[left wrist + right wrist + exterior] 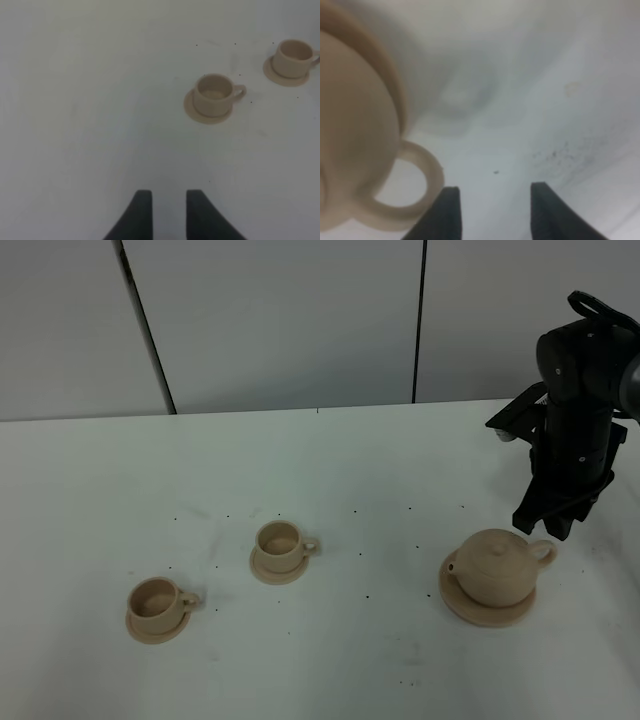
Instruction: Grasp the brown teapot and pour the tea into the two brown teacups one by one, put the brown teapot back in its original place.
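The brown teapot [495,565] sits lidded on its round plate [487,616], the original place, at the right of the table, spout left and loop handle [543,552] right. My right gripper [546,527] hangs open just above and behind that handle. In the right wrist view the teapot [350,125] and its handle [417,200] lie beside one finger, and nothing is between the fingers of the right gripper [495,212]. The two brown teacups [279,540] [155,598] stand on saucers at centre-left. My left gripper [168,215] is open over bare table, well short of the cups [215,94] [295,57].
The white table [380,470] carries small dark specks. A grey panelled wall [280,320] runs along its far edge. The left arm does not show in the exterior high view.
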Robot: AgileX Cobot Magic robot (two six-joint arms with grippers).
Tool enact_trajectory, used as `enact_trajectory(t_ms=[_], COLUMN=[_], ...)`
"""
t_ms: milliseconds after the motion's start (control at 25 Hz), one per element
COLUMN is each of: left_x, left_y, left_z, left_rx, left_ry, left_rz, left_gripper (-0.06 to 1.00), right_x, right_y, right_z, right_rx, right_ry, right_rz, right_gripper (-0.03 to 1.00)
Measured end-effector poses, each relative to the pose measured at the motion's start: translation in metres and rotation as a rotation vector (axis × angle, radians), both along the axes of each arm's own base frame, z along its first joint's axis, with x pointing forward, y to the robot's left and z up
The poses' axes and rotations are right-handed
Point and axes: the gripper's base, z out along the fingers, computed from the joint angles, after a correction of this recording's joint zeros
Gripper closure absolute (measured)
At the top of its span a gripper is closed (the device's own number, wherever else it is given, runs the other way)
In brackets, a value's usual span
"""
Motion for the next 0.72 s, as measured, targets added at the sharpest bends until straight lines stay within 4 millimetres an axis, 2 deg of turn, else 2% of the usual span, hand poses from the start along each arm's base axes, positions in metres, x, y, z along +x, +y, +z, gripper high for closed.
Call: enact_trajectory(t_ms=[720], left_x=[0.0000], left_y=[0.0000], left_z=[0.0000], left_rx=[0.000], left_ry=[0.000], left_rz=[0.000], left_gripper=[0.71], right_x=[0.0004], right_y=[0.0024], right_z=[-0.0005], right_rx=[0.024], right_ry=[0.001], right_rz=[0.056], right_gripper=[0.64])
